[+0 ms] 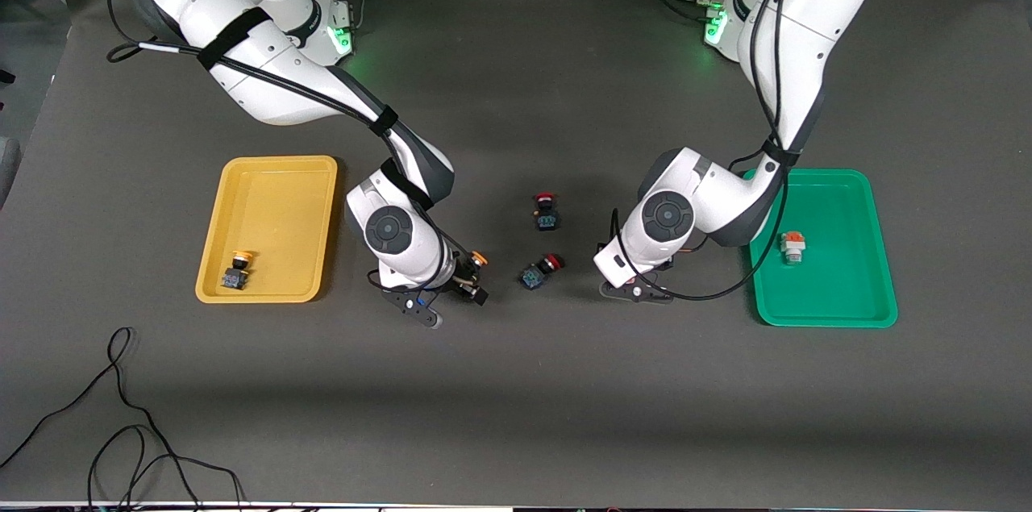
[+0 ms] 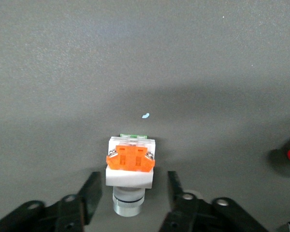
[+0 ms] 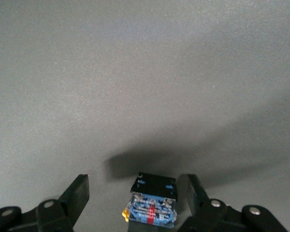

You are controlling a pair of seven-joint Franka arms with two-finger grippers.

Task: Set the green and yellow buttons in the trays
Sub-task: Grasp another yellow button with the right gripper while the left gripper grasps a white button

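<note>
Left wrist view shows the left gripper low over the table, its fingers spread either side of a white green-tipped button, not touching it. The right gripper likewise straddles a yellow-capped button, jaws apart. Another yellow-capped button lies in the yellow tray, another white button in the green tray. Two red-capped switches sit between the grippers.
</note>
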